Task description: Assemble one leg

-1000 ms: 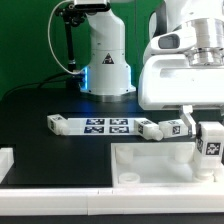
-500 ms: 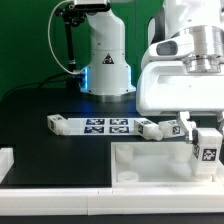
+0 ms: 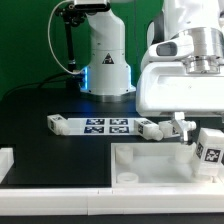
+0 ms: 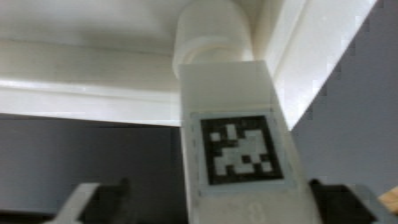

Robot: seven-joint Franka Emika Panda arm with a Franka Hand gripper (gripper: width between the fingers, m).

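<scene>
My gripper [image 3: 203, 138] is at the exterior view's right, under the big white hand, shut on a leg [image 3: 208, 150]. The leg is a short white post with a black-and-white tag, slightly tilted, its lower end over the right part of the large white panel [image 3: 150, 162]. In the wrist view the leg [image 4: 231, 120] runs between the two dark fingers [image 4: 103, 203] of the gripper [image 4: 222, 208] toward the panel's raised rim [image 4: 89, 75]. I cannot tell whether the leg's end touches the panel.
The marker board [image 3: 105, 125] lies on the black table behind the panel. Other white legs lie beside it: one at its left end [image 3: 57, 123], two at its right [image 3: 150, 129] [image 3: 176, 128]. The robot base [image 3: 105, 60] stands behind. A white block [image 3: 5, 160] sits at the left edge.
The gripper has carried the leg downward toward the panel, most of it in the first half second. The leg now looks a little more tilted. Nothing else moved.
</scene>
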